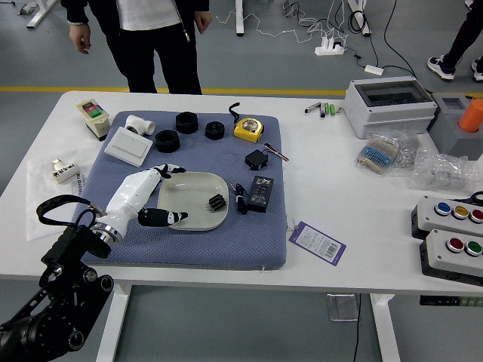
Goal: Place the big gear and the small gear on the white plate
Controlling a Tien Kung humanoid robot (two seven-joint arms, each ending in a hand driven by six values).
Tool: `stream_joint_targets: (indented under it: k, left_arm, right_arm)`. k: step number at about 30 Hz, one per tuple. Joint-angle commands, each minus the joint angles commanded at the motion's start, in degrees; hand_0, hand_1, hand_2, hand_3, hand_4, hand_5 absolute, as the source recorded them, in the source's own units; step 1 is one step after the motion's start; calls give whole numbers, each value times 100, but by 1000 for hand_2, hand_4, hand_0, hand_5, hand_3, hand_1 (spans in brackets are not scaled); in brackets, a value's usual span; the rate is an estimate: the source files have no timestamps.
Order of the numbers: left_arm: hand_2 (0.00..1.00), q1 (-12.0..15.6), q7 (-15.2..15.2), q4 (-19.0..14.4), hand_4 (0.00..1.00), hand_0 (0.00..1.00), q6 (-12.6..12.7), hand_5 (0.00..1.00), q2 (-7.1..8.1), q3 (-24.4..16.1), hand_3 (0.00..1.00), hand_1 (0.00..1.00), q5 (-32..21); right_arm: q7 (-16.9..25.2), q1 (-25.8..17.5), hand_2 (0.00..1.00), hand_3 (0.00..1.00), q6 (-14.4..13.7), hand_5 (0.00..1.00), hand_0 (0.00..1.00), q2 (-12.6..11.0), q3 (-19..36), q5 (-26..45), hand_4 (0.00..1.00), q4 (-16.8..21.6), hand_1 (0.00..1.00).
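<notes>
The white plate lies on the blue mat. On its right half rests a black ridged gear; whether it is the big or the small one I cannot tell. My left hand reaches over the plate's left side, thumb and fingers spread wide and holding nothing, apart from the gear. No second gear can be made out clearly. My right hand is out of view.
Black rings, a white box and a yellow tape measure lie behind the plate. A black adapter is close on its right. A person stands at the far side, hands off the table.
</notes>
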Motion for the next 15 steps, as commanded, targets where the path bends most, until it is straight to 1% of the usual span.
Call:
stream_joint_targets:
  k: [2, 4, 6, 9, 10, 15]
  left_arm:
    - [899, 15, -63, -70, 998, 705, 125, 204, 0, -74, 817, 799, 0]
    - [886, 17, -88, -97, 998, 716, 190, 202, 0, -119, 813, 795, 0]
    - [886, -8, -120, -115, 998, 716, 300, 202, 0, -244, 813, 795, 0]
    - [886, -81, -122, -49, 998, 716, 326, 202, 16, -367, 813, 795, 0]
    - [869, -120, -117, -3, 873, 716, 324, 63, 33, -405, 801, 790, 0]
    - [869, -343, -59, 293, 873, 716, 234, 63, 147, -453, 801, 790, 0]
  right_arm:
    - [1, -1, 724, 559, 0, 678, 685, 3, -1, 8, 790, -1, 688]
    - [1, -2, 724, 559, 1, 678, 687, 4, -1, 11, 790, -1, 688]
    - [1, -6, 724, 559, 3, 678, 687, 7, 1, 18, 790, -1, 688]
    - [-2, -13, 724, 559, 4, 678, 687, 9, -4, 19, 790, -1, 688]
    - [-2, -15, 724, 560, 5, 679, 686, 9, -4, 19, 790, -1, 688]
    - [-4, -23, 724, 560, 5, 679, 686, 10, -12, 24, 790, 0, 688]
